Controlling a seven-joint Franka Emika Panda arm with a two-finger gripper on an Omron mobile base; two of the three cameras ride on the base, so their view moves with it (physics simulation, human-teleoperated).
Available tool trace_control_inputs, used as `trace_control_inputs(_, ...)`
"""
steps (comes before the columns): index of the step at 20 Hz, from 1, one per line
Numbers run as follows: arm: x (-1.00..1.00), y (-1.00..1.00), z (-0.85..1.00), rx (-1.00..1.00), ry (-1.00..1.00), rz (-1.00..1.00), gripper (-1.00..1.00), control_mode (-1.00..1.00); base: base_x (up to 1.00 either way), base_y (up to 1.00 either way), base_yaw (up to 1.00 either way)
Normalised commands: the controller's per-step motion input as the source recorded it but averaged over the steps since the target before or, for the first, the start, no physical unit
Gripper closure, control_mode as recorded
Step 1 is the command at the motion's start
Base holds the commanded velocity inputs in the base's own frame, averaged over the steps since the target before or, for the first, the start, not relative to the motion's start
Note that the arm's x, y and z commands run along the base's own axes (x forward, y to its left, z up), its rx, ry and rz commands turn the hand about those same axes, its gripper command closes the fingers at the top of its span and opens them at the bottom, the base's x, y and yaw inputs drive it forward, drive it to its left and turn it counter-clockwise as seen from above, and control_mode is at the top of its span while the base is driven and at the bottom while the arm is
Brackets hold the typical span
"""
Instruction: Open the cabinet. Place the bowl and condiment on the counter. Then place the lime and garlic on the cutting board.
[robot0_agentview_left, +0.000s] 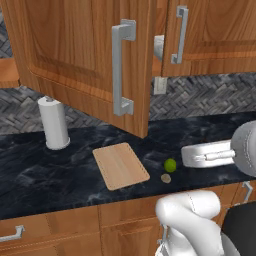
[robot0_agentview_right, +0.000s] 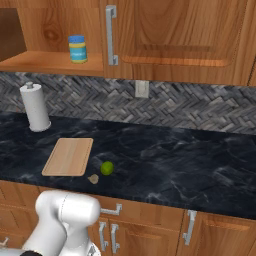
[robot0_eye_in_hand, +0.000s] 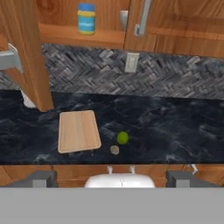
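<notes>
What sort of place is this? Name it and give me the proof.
A rendered home kitchen, most likely: brown wood wall cabinet over a dark marbled counter, herringbone tile backsplash, plus a cutting board and paper-towel roll.

Brown wood cabinet (robot0_agentview_right: 165, 35), black marbled counter (robot0_agentview_right: 175, 155), green lime (robot0_agentview_right: 106, 168), blue-lid yellow condiment (robot0_agentview_right: 77, 48).

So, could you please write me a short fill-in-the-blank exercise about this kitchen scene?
1. The left cabinet door stands ____.
2. The jar still sits on the cabinet ____.
3. The lime and garlic lie on the ____, beside the cutting board.
4. The paper towel roll stands ____ on the counter.

Missing words: open; shelf; counter; upright
</notes>
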Motion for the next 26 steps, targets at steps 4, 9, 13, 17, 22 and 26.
trace_control_inputs(4, 0.00, -1.00, -0.51, 0.20, 0.00, 0.07, -1.00, -1.00, 0.00, 0.00, 0.00)
trace_control_inputs(9, 0.24, -0.55, -0.07, 0.12, 0.08, 0.17, -1.00, -1.00, 0.00, 0.00, 0.00)
trace_control_inputs(13, 0.18, -0.28, 0.01, 0.13, 0.00, 0.04, -1.00, -1.00, 0.00, 0.00, 0.00)
trace_control_inputs(17, 0.18, -0.07, -0.01, 0.02, -0.04, 0.00, -1.00, -1.00, 0.00, 0.00, 0.00)
trace_control_inputs(22, 0.15, 0.00, -0.18, 0.11, 0.01, 0.03, -1.00, -1.00, 0.00, 0.00, 0.00)
trace_control_inputs(26, 0.17, 0.00, 0.00, 0.30, 0.00, 0.00, -1.00, -1.00, 0.00, 0.00, 0.00)
